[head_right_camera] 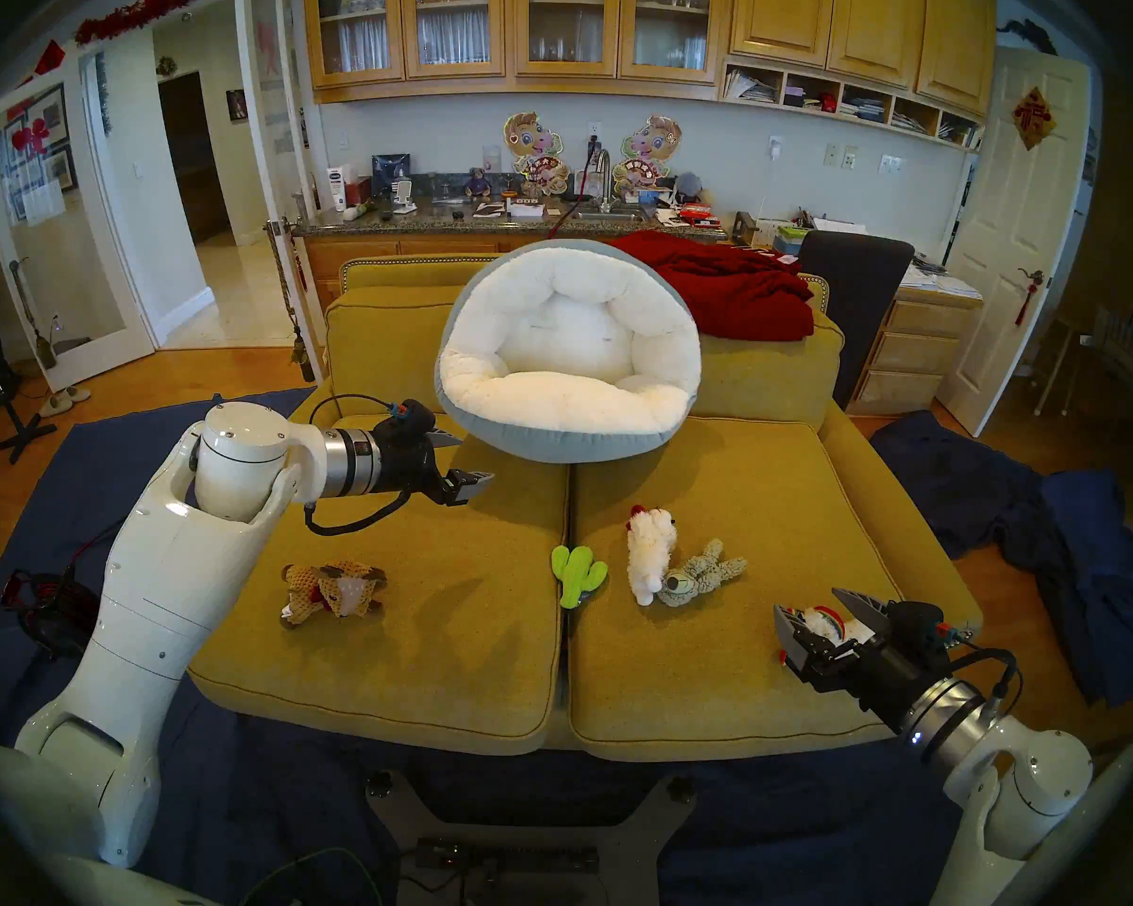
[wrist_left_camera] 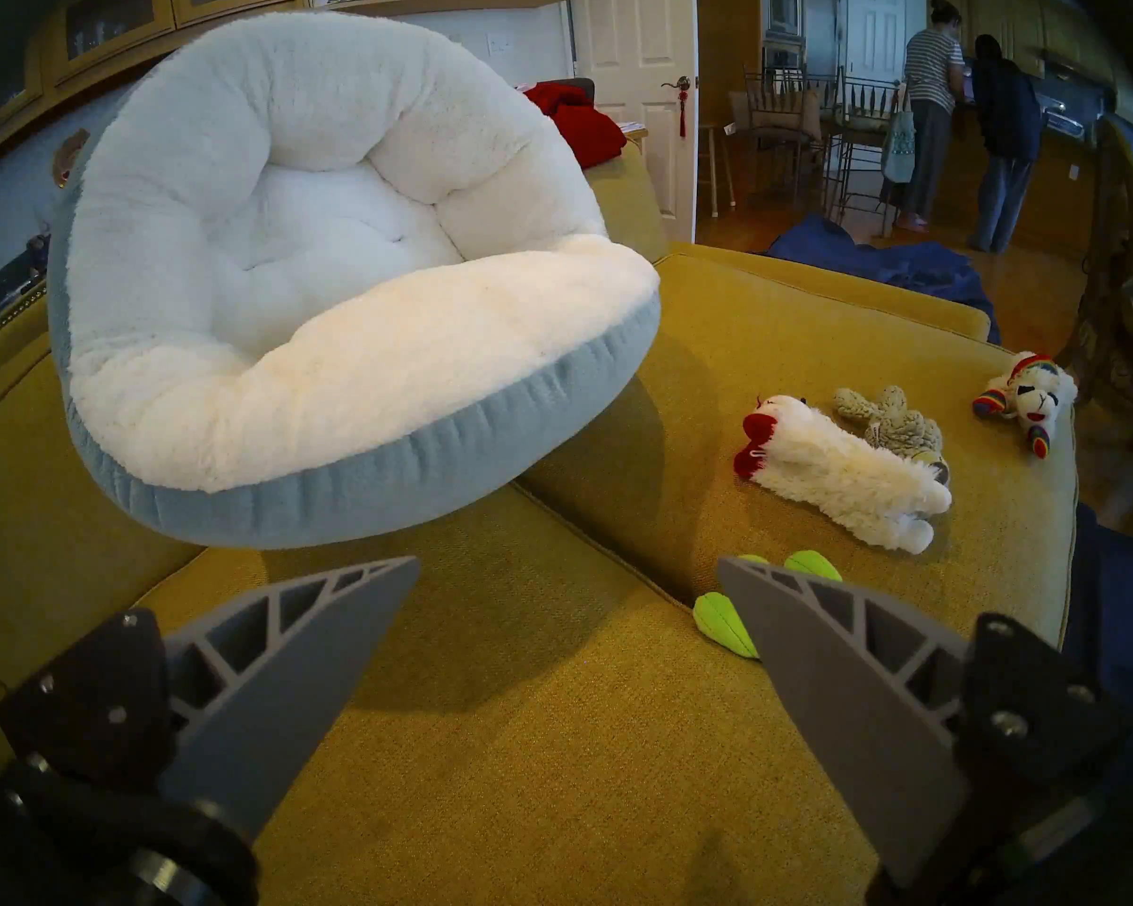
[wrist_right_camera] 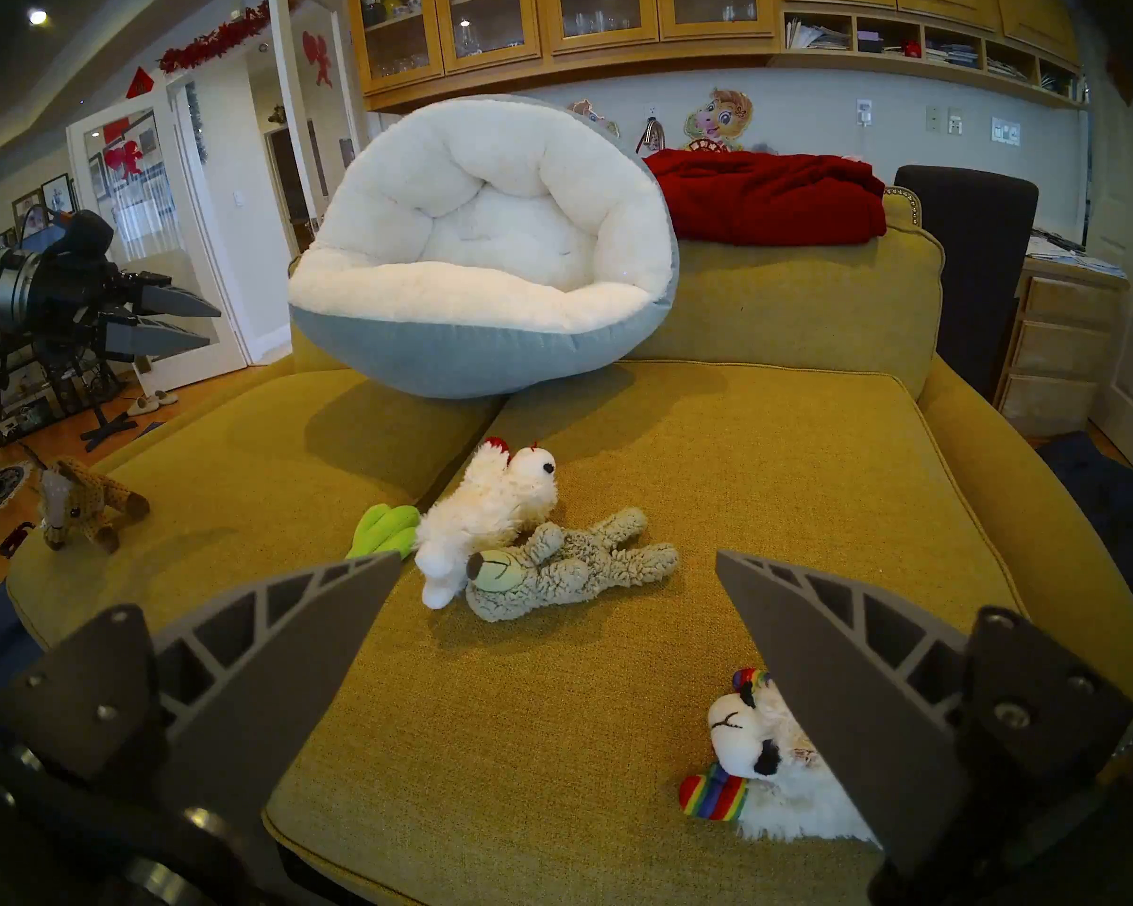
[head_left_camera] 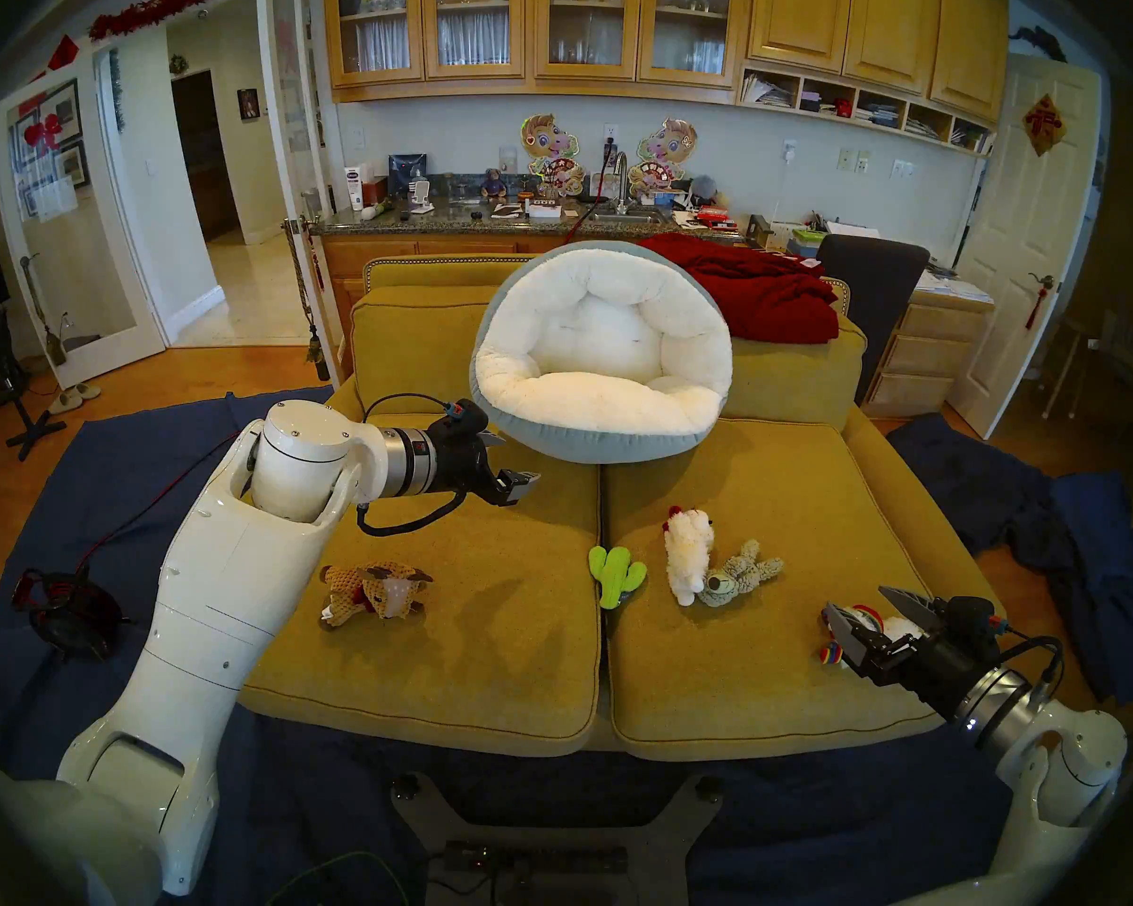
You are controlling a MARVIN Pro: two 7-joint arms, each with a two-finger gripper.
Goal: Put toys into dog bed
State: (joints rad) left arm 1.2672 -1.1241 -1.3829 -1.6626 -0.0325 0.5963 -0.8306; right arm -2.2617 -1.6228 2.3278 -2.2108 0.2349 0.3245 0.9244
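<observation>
No toy had yet been gathered — both the left gripper (head_left_camera: pixel 510 463) and the right gripper (head_left_camera: pixel 868 617) were seen spread and empty, all five toys (head_left_camera: pixel 616 574) lay on the sofa (head_left_camera: pixel 485 656) at six o'clock of the dog bed (head_left_camera: pixel 600 362), and a first descent onto one was judged due.

My views are sharp, evenly lit by soft daylight, with fisheye bending and dark rims, ceiling spots glaring in my right wrist view, soft shadow under the dog bed (head_left_camera: pixel 600 427).
</observation>
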